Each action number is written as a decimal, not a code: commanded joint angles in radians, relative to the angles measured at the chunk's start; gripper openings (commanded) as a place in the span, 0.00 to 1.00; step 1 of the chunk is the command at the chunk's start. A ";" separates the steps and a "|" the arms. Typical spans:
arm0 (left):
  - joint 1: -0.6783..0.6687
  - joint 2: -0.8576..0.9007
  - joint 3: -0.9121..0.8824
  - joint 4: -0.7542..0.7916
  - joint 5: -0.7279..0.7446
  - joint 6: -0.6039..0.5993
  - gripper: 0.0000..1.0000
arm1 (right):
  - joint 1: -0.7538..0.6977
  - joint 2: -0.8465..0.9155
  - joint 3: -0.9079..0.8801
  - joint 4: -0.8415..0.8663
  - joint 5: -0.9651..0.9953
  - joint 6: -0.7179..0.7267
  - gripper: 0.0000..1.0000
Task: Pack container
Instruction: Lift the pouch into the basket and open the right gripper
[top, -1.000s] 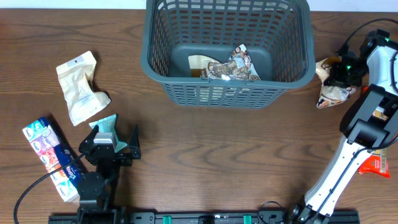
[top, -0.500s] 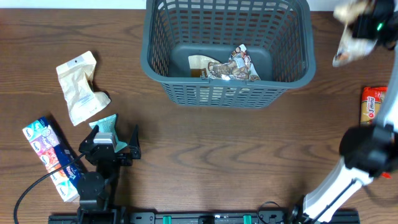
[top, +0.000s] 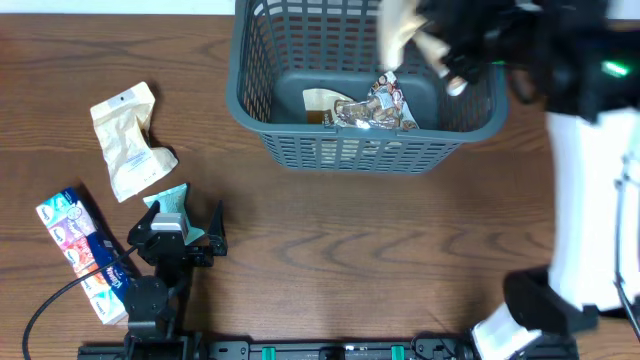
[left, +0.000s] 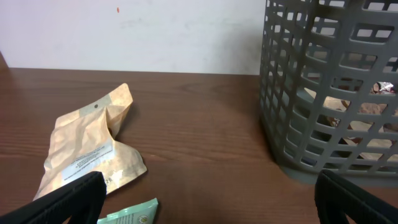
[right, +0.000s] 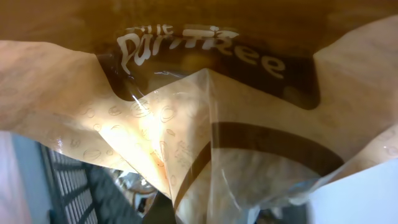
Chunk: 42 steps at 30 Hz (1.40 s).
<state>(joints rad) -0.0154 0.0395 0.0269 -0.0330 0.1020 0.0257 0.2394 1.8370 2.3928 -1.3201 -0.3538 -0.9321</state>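
Tan packet (top: 400, 25) clamped in right end effector (top: 445, 50) over container (top: 262, 100); left end effector (left: 211, 186) apart.

Wooden desk (top: 350, 250) with loose items, placed relative to the cream pouch (top: 130, 140). The pouch is shown crumpled and lying flat, a round hang hole at its top. A teal packet (top: 172, 203) is seen just nearer than the pouch's lower end. A multicoloured packet (top: 80, 250) is laid diagonally, nearer again and to the pouch's left. A black cable (top: 50, 300) is looped over that packet. A white wall (left: 155, 31) is seen behind the pouch. A tan bag (right: 205, 137) with white lettering fills the right wrist view.
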 joint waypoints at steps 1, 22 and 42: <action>-0.003 0.003 -0.022 -0.015 0.022 -0.006 0.99 | 0.037 0.096 -0.006 0.002 0.099 -0.166 0.01; -0.003 0.003 -0.022 -0.023 0.022 -0.006 0.99 | 0.055 0.537 -0.006 -0.028 0.035 -0.185 0.25; -0.003 0.003 -0.022 -0.024 0.022 -0.006 0.99 | -0.276 -0.024 -0.005 0.043 0.126 0.370 0.99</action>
<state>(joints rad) -0.0154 0.0395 0.0269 -0.0353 0.1020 0.0257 0.0750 1.9060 2.3745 -1.2877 -0.2844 -0.7715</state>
